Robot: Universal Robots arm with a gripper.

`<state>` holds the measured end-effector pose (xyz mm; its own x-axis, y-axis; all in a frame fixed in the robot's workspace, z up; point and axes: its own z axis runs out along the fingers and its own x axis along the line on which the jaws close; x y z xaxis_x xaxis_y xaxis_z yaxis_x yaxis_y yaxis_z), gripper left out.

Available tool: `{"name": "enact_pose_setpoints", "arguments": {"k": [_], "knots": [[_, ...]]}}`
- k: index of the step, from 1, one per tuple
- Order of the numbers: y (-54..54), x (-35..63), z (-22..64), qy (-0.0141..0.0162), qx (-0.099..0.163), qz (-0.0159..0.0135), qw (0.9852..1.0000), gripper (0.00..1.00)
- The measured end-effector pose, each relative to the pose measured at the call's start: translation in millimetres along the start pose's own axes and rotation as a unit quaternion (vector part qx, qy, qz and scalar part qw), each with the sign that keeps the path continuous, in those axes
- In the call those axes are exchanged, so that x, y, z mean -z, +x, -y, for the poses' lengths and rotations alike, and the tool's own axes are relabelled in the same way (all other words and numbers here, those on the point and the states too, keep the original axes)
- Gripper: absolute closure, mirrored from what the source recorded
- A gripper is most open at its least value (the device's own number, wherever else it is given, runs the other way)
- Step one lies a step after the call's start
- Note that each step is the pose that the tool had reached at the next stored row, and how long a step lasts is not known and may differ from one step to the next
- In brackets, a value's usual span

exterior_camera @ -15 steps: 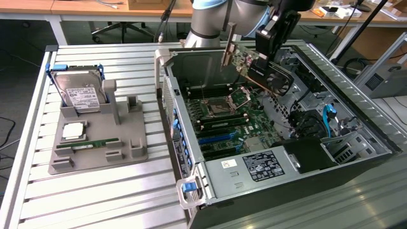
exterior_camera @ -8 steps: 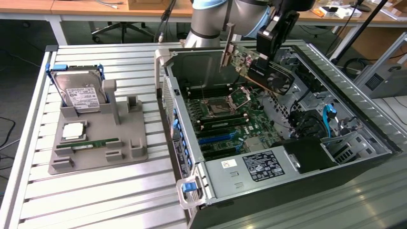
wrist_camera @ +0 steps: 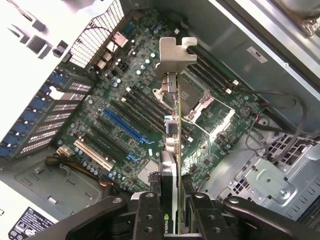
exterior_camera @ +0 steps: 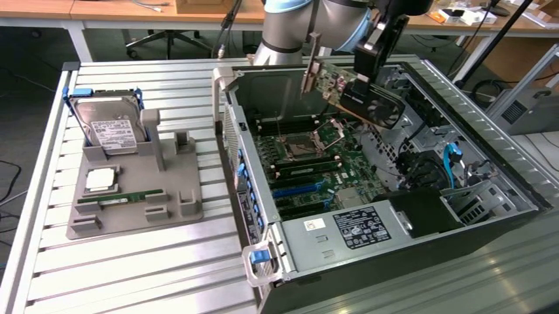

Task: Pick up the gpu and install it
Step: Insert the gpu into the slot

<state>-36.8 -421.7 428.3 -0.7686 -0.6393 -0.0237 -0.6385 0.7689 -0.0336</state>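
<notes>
Held gpu [exterior_camera: 349, 95] on edge, bracket end [exterior_camera: 310, 69] toward exterior view's left

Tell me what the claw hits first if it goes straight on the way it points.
The motherboard, probably near the CPU socket; the gpu in the claw would touch first. Depth is unclear.

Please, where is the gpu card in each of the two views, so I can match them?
Exterior view: the thin flat green gpu card with silver end bracket hangs tilted above the open black computer case.
Wrist view: same card, edge-on, clamped in the end effector, over the green motherboard.
Shared landmark: the long blue plastic slot on the motherboard.
</notes>
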Motion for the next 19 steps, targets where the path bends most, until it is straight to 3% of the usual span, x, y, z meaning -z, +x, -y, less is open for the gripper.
{"name": "enact_pose_setpoints", "arguments": {"k": [10,19], "knots": [[0.0,0.0,0.0,-0.0009,0.038,0.0013,0.9993,0.73],[0.0,0.0,0.0,-0.0018,0.075,0.0025,0.9972,0.73]]}}
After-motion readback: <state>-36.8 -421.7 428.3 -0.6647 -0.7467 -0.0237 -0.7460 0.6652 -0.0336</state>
